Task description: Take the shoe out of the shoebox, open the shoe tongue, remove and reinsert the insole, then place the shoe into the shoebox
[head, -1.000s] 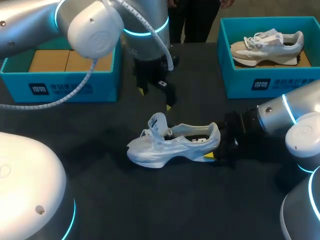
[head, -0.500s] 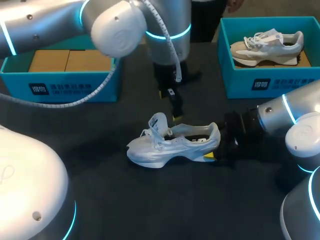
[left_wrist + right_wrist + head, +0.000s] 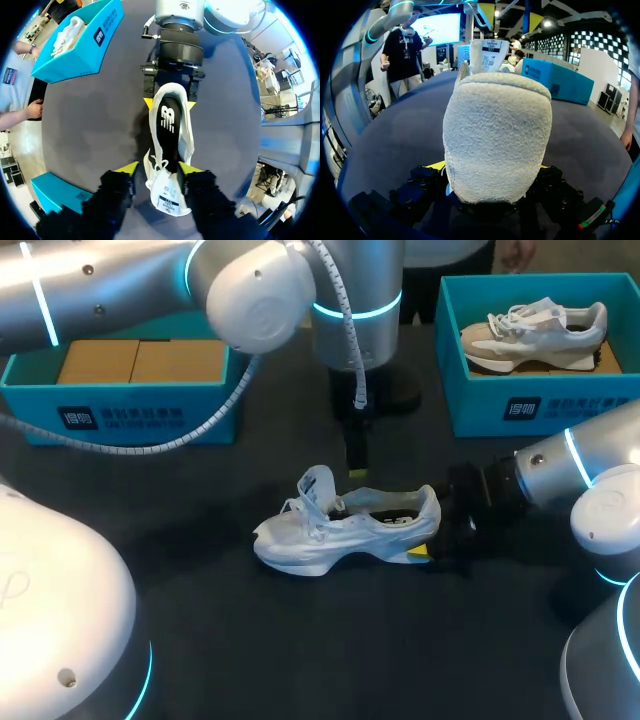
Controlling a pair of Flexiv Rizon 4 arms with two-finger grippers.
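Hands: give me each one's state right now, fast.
Left hand: open, above the tongue of the shoe, not gripping it.
Right hand: closed on the shoe's heel.

Dark table (image 3: 300,660) w/ white shoe (image 3: 340,530), left shoebox (image 3: 130,418), right shoebox (image 3: 545,408).

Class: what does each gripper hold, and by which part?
The right gripper holds the white shoe by its heel, one finger each side. The left gripper is open above the shoe, holding nothing.

Even overhead light; soft shadows beside the shoe (image 3: 340,532) on the dark matte table (image 3: 300,640).
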